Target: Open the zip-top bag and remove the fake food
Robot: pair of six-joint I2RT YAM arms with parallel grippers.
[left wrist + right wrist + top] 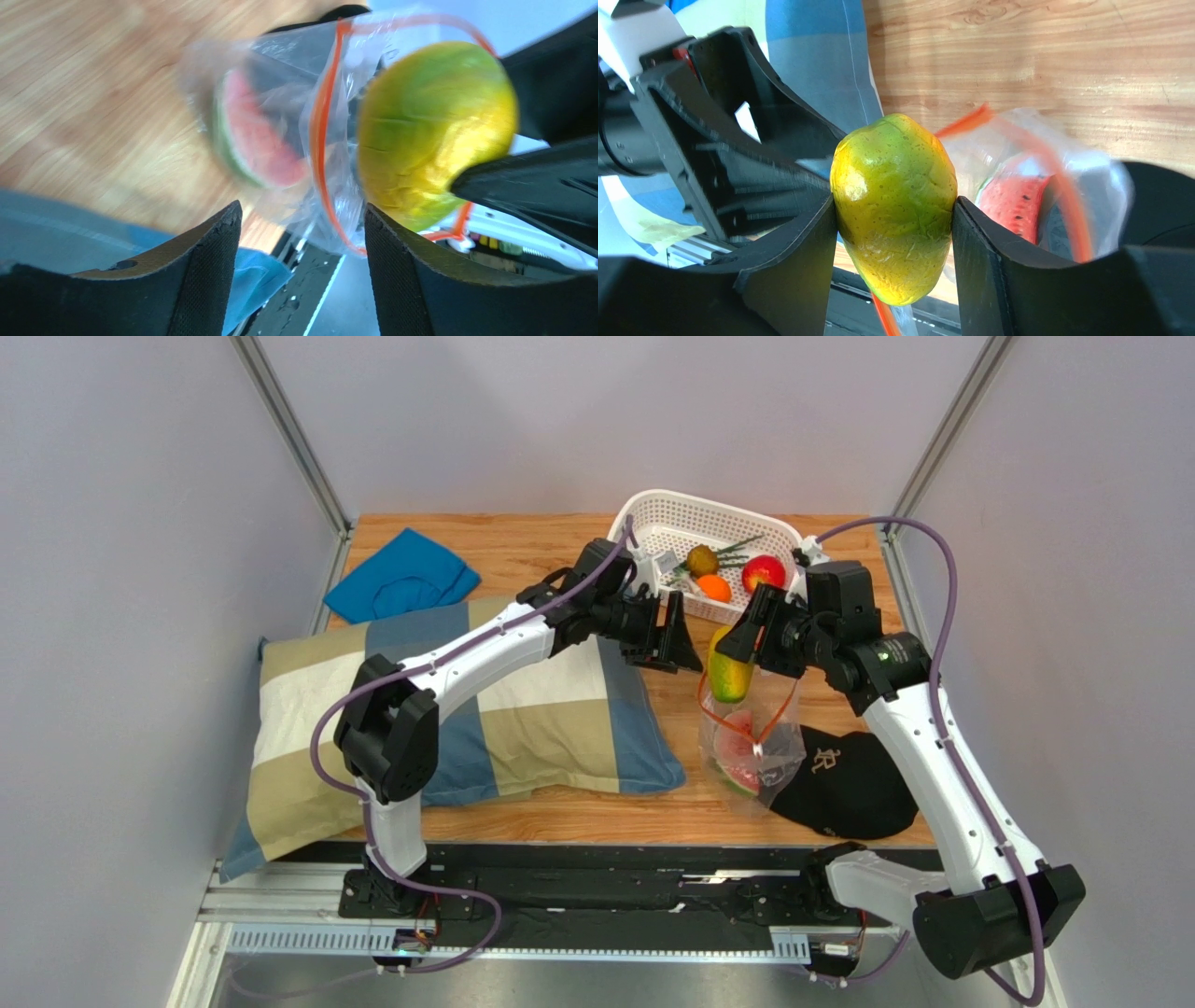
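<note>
Left arm: reaches forward and rightward over the checked pillow (491, 714), wrist turned sideways, so the left end effector (673, 637) (302, 224) faces the right arm. Right arm: rises from its base, bends at the elbow and leans in towards the left. The right end effector (739, 650) (896, 210) sits just beside the left one, in front of the white basket (659, 511).

Zip-top bag (755, 735) (281, 77) (1088, 175): clear, crinkled, orange-red zip strip pulled open into a loop. It stands on the wooden worktop (631, 819) between the pillow and a black cap (856, 784), touching the cap. A watermelon slice (737, 767) (260, 140) (1018, 203) lies inside it.

Mango (727, 676) (435, 133) (896, 210): yellow-green, upright, at the bag's mouth, above the slice. Whether its lower tip lies within the rim, we cannot tell.

Right end effector: both fingers press the mango's flanks and pinch it firmly.

Left end effector: jaws spread wide with nothing pinched. In the left wrist view the bag's edge shows in the gap; contact cannot be judged.

Basket holds an orange (714, 588) and a red apple (763, 571). A blue cloth (403, 574) lies at the far left.
</note>
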